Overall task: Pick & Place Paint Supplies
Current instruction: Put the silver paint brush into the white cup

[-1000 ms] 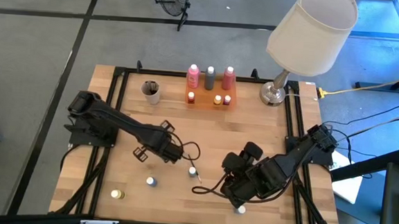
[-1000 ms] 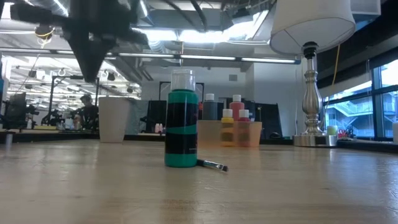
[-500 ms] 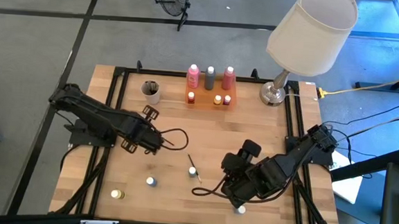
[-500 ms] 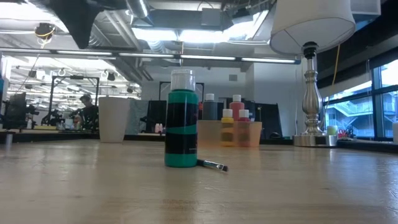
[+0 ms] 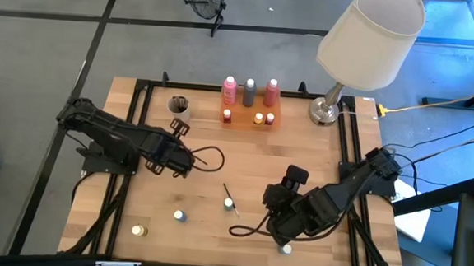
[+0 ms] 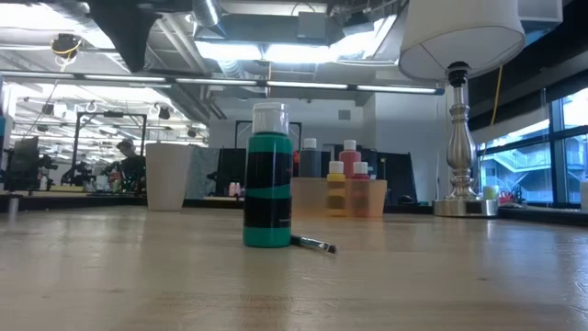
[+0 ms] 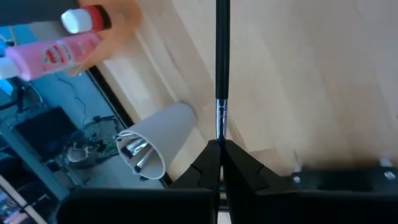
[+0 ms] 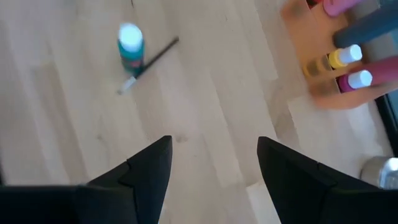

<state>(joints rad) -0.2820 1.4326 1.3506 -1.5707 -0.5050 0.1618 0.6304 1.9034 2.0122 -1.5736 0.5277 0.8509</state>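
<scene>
left gripper is clamped on a thin dark brush; in the left wrist view the handle runs straight out from between the closed fingertips, ferrule right at the pinch. it hangs above the bench toward the far-left part, near the beige cup, which sits by the far edge and already has a few metal-tipped things in it.

step in hand, as i read it: carrying the brush to the cup. not dropped yet.

next move needs: brush axis lined up over the cup mouth, tip it more upright, lower, then release. the cup is narrow and light, so an off-centre entry could knock it or bounce the brush onto the bench.

right gripper waits over the near-right part of the bench, fingers spread wide, nothing between them. its camera looks across at the green bottle and the tray.

still loose on the bench:
- green bottle with white cap near the middle, toward the near edge
- second brush lying just beside it, looks touching its base in the low view
- two more small white-capped pots, one left of the green bottle, one near the right arm at the near edge
- yellow-lidded pot by the near-left corner

orange tray at the far edge holds the pink and grey bottles plus small pots.

roughly mid-task; several picks left.
</scene>
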